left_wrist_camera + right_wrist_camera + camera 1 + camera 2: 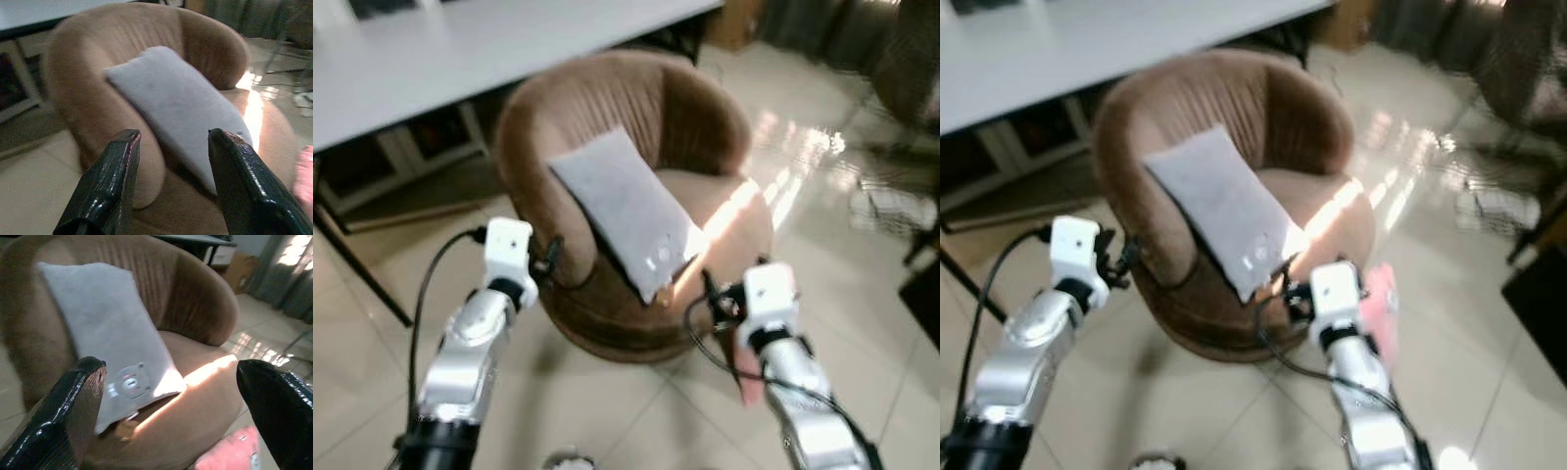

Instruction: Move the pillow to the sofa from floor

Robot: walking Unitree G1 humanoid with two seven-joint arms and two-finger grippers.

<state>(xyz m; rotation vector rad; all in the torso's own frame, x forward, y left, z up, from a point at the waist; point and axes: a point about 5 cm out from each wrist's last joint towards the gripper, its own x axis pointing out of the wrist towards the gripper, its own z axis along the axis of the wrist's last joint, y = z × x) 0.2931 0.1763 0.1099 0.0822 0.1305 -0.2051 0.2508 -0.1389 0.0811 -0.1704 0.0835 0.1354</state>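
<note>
1. Though a grey pillow [625,211] already lies on the brown sofa [705,127], leaning with its top end on the left arm rest and its low end near the front edge, the job is still to do.
2. Its low corner hangs close to the front rim, so the pillow could slide off to the floor [607,411] if something bumps it.
3. The left gripper [171,161] is near the sofa's left side. Its two fingers are spread apart and hold nothing.
4. The right gripper [171,401] is near the sofa's front. Its fingers are spread wide and also hold nothing.
5. If either arm swings forward, a finger could catch the pillow's edge and drag it down.
6. A black cable [431,284] loops by the left arm, and another curls by the right arm. A cable could snag on the sofa when the robot steps away.
7. A pink [1381,304] pillow lies on the floor by the right arm. The robot might step on it.
8. A white table [460,49] stands behind the sofa, well clear of the arms.
</note>
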